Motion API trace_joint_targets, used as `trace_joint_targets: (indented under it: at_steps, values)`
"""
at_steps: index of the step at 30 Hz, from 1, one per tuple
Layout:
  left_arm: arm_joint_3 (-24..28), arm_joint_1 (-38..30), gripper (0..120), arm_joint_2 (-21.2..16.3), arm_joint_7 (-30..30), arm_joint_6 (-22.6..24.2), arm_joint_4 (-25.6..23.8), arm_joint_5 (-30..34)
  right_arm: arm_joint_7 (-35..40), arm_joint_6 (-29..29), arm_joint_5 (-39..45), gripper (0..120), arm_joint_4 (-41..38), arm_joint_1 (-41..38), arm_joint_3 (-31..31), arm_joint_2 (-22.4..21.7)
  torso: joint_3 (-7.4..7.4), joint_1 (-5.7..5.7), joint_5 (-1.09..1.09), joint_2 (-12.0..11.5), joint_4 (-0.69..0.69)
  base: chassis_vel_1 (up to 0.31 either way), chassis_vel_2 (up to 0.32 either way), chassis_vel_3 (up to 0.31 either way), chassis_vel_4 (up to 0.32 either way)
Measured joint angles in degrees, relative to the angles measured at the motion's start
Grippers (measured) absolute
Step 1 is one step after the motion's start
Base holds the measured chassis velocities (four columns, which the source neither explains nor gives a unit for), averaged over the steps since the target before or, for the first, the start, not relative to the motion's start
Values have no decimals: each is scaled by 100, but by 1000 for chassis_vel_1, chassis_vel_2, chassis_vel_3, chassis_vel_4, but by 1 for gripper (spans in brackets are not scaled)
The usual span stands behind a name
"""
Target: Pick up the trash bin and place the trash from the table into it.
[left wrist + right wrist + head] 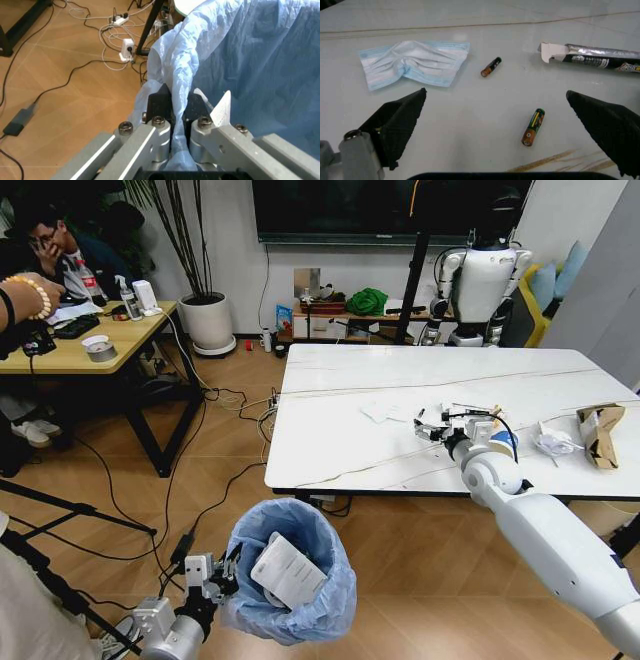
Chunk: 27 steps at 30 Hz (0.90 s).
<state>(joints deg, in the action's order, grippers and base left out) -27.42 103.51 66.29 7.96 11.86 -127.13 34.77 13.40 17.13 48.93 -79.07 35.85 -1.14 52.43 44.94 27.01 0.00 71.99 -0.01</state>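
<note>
face mask (414,62) and batteries (533,126) beneath right end effector (507,125)

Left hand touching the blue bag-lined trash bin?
Touching. The left wrist view shows the left hand with its fingers pinched on the crinkled light blue bag at the trash bin rim.

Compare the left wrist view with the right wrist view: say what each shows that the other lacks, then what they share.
Left wrist view alone: the left gripper shut on the rim of the trash bin, with cables on the wooden floor. Right wrist view alone: the right gripper open above the table, over a face mask, two batteries and a foil-lined box. Shared: nothing but black fingers in the foreground.
</note>
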Motion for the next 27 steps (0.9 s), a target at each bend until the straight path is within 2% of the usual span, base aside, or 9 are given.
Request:
trace_joint_targets:
  at_steps: [11, 16, 25, 27]
  values:
    - [-5, -45, 0, -28, -1, -1, 23, 39, -20, -4, 145, 98, 287, -21, -18, 51, 0, 0, 0, 0, 0, 0, 0, 0, 0]
    - [3, -115, 0, -41, 7, 0, 65, 84, -39, -14, 269, 92, 417, -39, -25, 59, 0, 0, 0, 0, 0, 0, 0, 0, 0]
    - [20, -169, 0, -50, 25, 8, 96, 116, -70, -23, 350, 88, 516, -27, -45, 70, -1, 0, 0, 0, 0, 0, 0, 0, 0]
    - [22, -177, 0, -51, 27, 9, 100, 119, -73, -23, 366, 80, 543, -21, -48, 78, -1, 0, 0, 0, 0, 0, 0, 0, 0]
